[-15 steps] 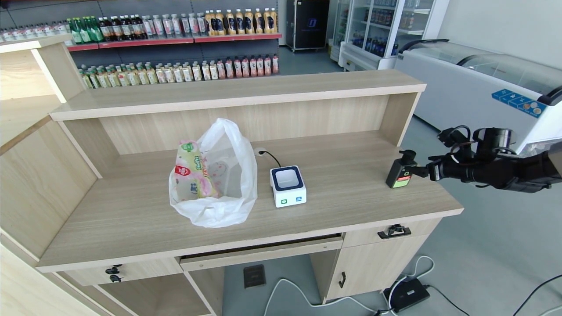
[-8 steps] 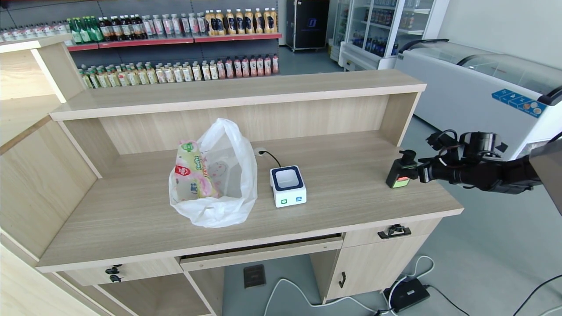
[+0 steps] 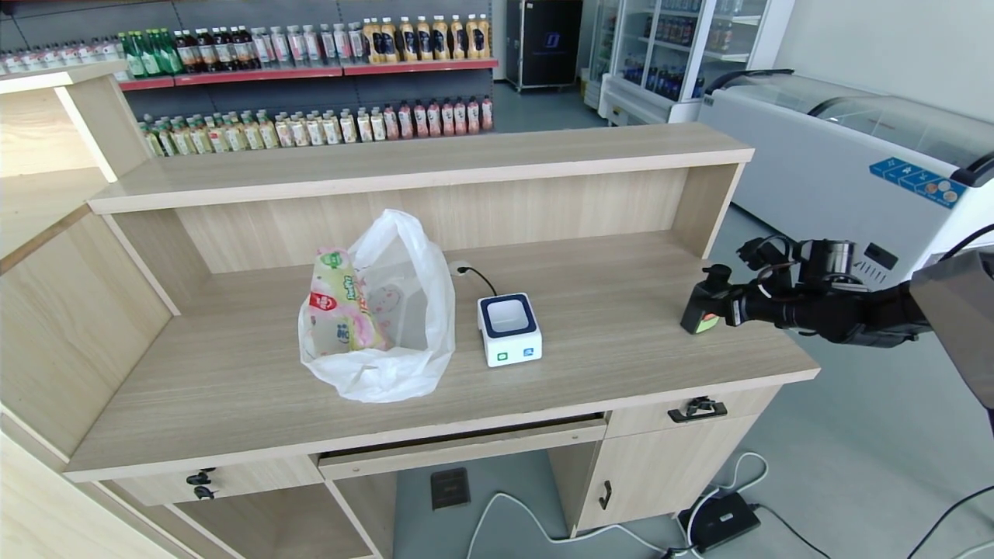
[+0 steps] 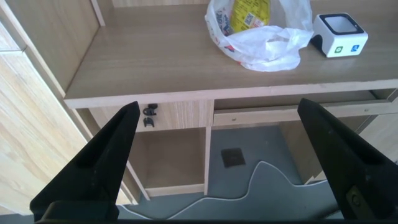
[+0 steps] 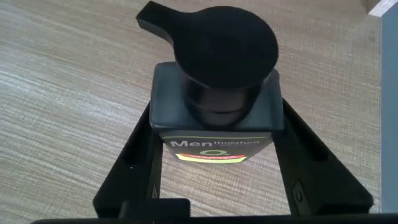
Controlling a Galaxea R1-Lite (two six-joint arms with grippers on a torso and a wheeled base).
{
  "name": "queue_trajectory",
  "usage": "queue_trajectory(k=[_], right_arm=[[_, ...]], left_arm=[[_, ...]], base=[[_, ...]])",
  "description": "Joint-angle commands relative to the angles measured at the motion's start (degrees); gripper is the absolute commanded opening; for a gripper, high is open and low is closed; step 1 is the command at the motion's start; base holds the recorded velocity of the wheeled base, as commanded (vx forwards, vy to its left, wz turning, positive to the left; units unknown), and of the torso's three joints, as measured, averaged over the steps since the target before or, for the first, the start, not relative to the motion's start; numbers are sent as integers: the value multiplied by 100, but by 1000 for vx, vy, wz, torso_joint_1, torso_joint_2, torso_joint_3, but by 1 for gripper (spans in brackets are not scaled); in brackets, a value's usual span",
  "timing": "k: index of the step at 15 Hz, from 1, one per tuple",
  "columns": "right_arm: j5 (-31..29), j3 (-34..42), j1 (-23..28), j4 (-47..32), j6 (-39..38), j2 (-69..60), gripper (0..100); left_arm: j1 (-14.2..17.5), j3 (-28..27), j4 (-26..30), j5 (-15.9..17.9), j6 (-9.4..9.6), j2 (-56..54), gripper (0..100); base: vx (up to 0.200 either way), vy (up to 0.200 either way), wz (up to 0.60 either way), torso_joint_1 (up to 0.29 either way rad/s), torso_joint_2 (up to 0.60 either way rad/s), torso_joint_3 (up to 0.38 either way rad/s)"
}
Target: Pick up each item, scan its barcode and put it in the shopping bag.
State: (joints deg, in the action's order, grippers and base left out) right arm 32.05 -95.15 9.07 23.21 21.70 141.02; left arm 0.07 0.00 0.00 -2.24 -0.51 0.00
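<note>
While the counter (image 3: 621, 341) carries the shopping bag (image 3: 404, 310) just left of the scanner (image 3: 509, 330), you see the pump bottle (image 3: 695, 312) standing near its right end, clamped by the right gripper (image 5: 216, 124). The left gripper (image 4: 217, 104) gapes wide.

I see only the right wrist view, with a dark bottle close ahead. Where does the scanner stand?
Observer: The scanner stands in the middle of the counter, to the robot's left of the bottle.
Operator: And the bag?
Observer: The bag sits left of the scanner, mouth open, a packet already inside.
Operator: Is the left gripper busy?
Observer: No, the left gripper is open and empty, in front of the counter.
</note>
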Motion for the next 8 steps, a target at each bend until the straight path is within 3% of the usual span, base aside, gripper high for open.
queue_trajectory(k=[1,8], right_arm=[[3,-13,-37,17,1,66,0],[3,40,-46,149,1,-136,0]], left_arm=[[1,0,0,-4,-2,0,100],[1,0,0,5,-2,0,100]], base=[[0,0,0,0,0,0],[0,0,0,0,0,0]])
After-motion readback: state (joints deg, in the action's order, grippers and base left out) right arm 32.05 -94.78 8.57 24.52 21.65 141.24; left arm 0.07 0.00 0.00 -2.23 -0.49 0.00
